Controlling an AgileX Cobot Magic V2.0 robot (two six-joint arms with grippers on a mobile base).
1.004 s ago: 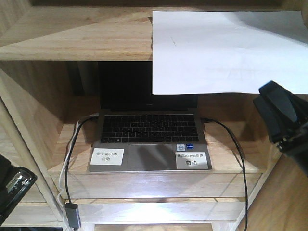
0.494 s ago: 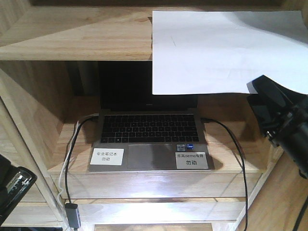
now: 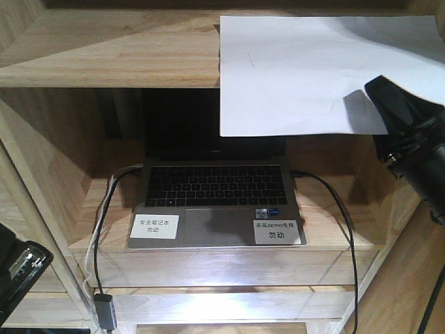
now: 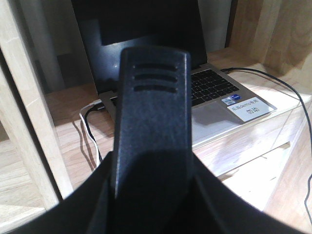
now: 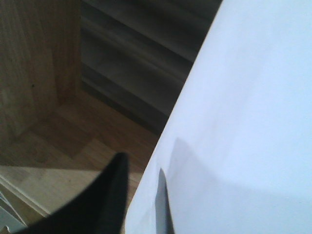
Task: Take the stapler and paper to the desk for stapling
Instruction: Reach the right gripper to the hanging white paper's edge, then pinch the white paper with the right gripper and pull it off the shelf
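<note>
The white paper (image 3: 313, 69) lies on the upper shelf, and its front part hangs over the shelf edge. My right gripper (image 3: 386, 97) is at the paper's lower right corner. In the right wrist view the gripper (image 5: 141, 170) is open. One black finger (image 5: 109, 195) is beside the paper's edge (image 5: 243, 122), and the other shows as a dark shape behind the sheet. My left gripper (image 3: 14, 275) is low at the left, shut on the black stapler (image 3: 26, 261). The stapler's ridged top (image 4: 153, 112) fills the left wrist view. The desk is out of view.
An open laptop (image 3: 215, 188) with two white labels stands on the middle shelf of the light wood shelving unit (image 3: 104, 62). Black and white cables (image 3: 104, 229) run down its left side and a black cable (image 3: 341, 223) runs down its right. The shelf side walls stand close on both sides.
My right gripper has risen up to the paper's lower right corner and now overlaps it. The left gripper with the stapler has not moved.
</note>
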